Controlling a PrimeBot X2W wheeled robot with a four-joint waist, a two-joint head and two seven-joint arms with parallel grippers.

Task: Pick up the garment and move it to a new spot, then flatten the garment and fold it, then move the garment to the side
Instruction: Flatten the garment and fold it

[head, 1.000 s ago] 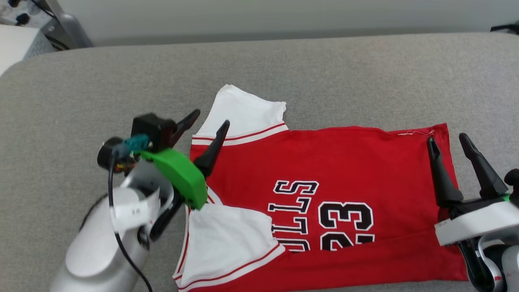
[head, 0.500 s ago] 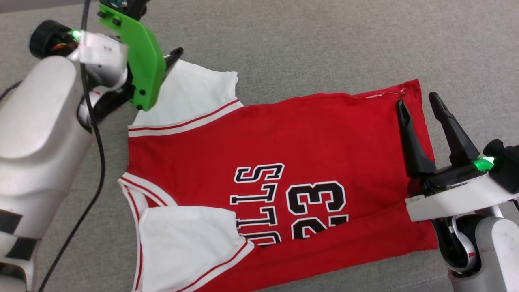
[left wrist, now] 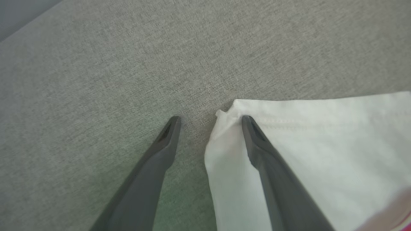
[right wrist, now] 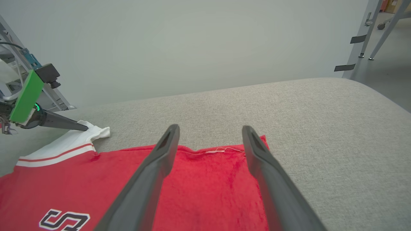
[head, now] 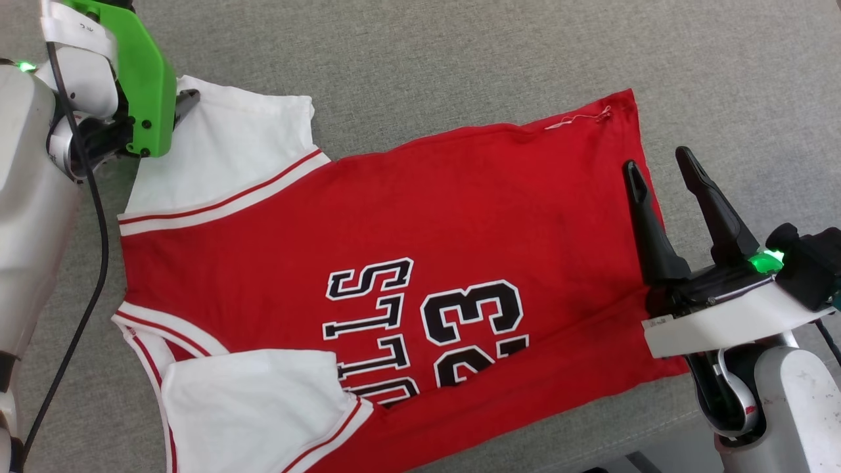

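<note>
The garment (head: 460,217), a red jersey with white sleeves and black "BULLS 23" lettering, lies on the grey cushion with its near side and near sleeve folded in, chest side up. Its far white sleeve (left wrist: 321,144) has its corner right at my left gripper (left wrist: 210,118). That gripper is open, one finger over the sleeve corner and the other over bare cushion. In the head view a green mount (head: 141,79) covers most of it. My right gripper (head: 657,161) is open over the hem at the garment's right edge, with the red cloth (right wrist: 199,192) under its fingers and nothing held.
The grey padded surface (head: 460,59) stretches well beyond the garment on the far side and to the right. Its front edge (head: 657,437) runs just below the hem at the lower right. Metal frame legs (right wrist: 362,38) stand off to the right, a plain wall behind.
The head camera has tilted down and the whole picture has shifted. My left gripper went from the far sleeve's base out to its outer corner. The right gripper stays over the hem.
</note>
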